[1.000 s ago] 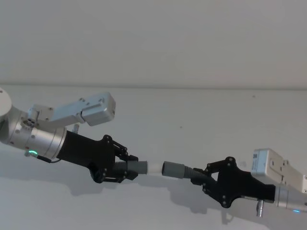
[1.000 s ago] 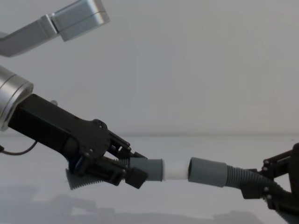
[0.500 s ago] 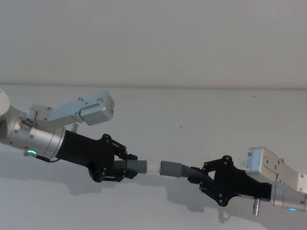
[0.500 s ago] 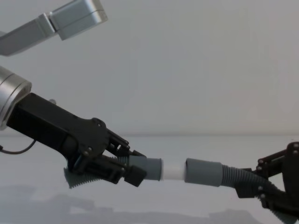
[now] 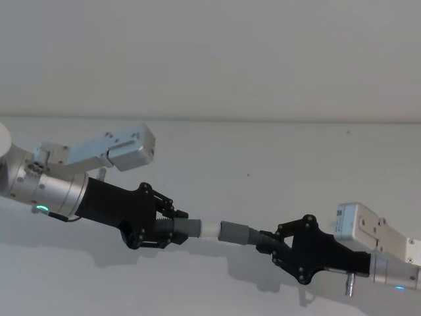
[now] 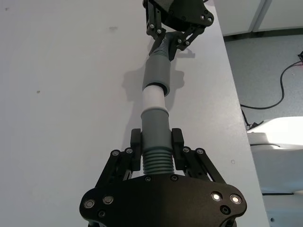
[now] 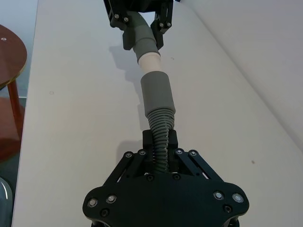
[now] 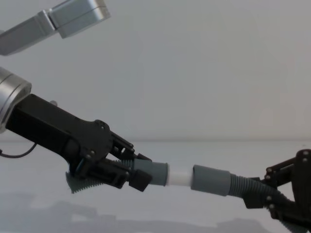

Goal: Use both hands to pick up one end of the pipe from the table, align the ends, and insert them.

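Observation:
Both pipe pieces hang above the white table point(image 5: 276, 158). My left gripper point(image 5: 170, 228) is shut on the grey cuff of the left pipe piece point(image 6: 155, 124). That piece's grey cuff point(image 8: 158, 174) carries a white spigot point(image 8: 180, 176) pointing right. My right gripper point(image 5: 270, 244) is shut on the corrugated neck of the right pipe piece point(image 7: 157, 92). Its grey cuff point(image 8: 210, 180) faces the spigot, nearly in line. The spigot's tip point(image 6: 154, 97) meets the cuff's mouth point(image 6: 157, 73); I cannot tell whether it has gone in.
The table's edge point(image 6: 232, 123) runs close beside the held pipes, with floor and a black cable point(image 6: 279, 90) beyond it. A round wooden stool point(image 7: 10, 52) stands off the same side of the table. A plain wall rises behind the table.
The right gripper has carried its pipe piece leftward, and the small gap between the cuff and the white spigot has closed. The left gripper has barely moved.

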Tool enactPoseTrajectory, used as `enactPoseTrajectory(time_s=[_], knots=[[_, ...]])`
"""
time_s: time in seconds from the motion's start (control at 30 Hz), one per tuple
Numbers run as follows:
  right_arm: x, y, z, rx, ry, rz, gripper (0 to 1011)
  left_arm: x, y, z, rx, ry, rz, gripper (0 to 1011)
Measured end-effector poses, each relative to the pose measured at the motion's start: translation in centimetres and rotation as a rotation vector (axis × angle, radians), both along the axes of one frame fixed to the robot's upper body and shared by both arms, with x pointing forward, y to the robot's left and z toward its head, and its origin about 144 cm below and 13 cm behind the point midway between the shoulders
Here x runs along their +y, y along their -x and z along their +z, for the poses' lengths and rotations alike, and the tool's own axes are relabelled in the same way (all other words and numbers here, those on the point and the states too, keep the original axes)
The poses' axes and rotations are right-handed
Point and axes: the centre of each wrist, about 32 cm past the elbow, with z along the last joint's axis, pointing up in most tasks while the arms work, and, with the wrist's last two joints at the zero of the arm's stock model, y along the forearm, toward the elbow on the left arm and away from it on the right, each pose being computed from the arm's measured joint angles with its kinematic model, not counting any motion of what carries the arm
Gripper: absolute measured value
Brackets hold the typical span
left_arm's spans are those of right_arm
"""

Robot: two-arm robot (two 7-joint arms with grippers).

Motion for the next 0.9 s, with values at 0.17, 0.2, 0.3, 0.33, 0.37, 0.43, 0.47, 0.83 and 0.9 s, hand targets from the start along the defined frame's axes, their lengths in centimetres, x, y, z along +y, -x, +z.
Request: enactPoseTrajectory(time_s=[0.17,0.2,0.3,0.33,0.37,0.43,0.47,0.83,0.9], knots=[[0.04,-0.04,0.00,0.001,0.004,0.002,141,0.01,0.04,0.08,0.000,0.000,-0.004,361],[0.04,-0.04,0.00,0.002,0.004,0.002,141,0.00,0.06,0.10,0.000,-0.001,-0.006,361],[0.06,-0.08,0.03,0.003,0.007,0.002,141,0.02,0.08,0.16,-0.001,-0.001,-0.009,361],[0.06,-0.09,0.02,0.003,0.008,0.003,141,0.01,0.10,0.17,0.000,-0.001,-0.011,361],[0.07,-0.09,0.02,0.004,0.009,0.003,141,0.00,0.11,0.18,0.000,-0.002,-0.013,361],[0.08,-0.11,0.03,0.004,0.010,0.004,141,-0.02,0.13,0.21,0.001,-0.001,-0.016,361],[0.08,-0.13,0.04,0.004,0.011,0.004,141,-0.02,0.14,0.24,0.001,-0.001,-0.017,361],[0.08,-0.26,0.11,0.006,0.016,0.007,141,-0.04,0.23,0.27,0.006,-0.005,-0.028,361],[0.09,-0.28,0.12,0.006,0.017,0.007,141,-0.05,0.24,0.27,0.007,-0.006,-0.029,361]])
